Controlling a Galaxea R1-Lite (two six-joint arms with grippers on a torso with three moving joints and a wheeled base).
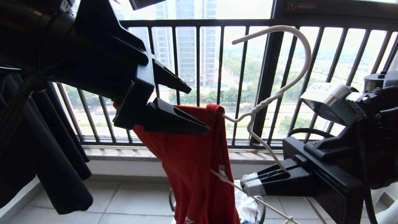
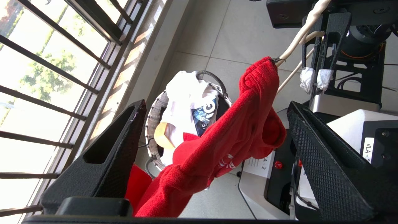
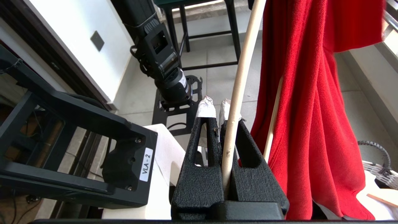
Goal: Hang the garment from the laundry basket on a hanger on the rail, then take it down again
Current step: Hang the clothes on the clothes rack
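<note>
The red garment point(image 1: 192, 161) hangs bunched over one arm of the pale wire hanger point(image 1: 281, 91), trailing down toward the laundry basket point(image 2: 152, 124) on the floor. My right gripper point(image 1: 245, 183) is shut on the hanger's other arm; the right wrist view shows the wire point(image 3: 236, 93) pinched between its taped fingers. My left gripper point(image 1: 199, 110) is open at the garment's top fold. In the left wrist view the red cloth point(image 2: 236, 124) runs loose between its wide-spread jaws. The hook points up, free in the air. The rail is out of view.
A black barred window railing point(image 1: 199, 62) stands straight ahead. A black T-shirt point(image 1: 56, 155) hangs at the left. The basket holds a white T-shirt point(image 2: 186, 102) and a wooden hanger piece point(image 2: 163, 135). My own white base point(image 2: 342, 130) sits below the arms.
</note>
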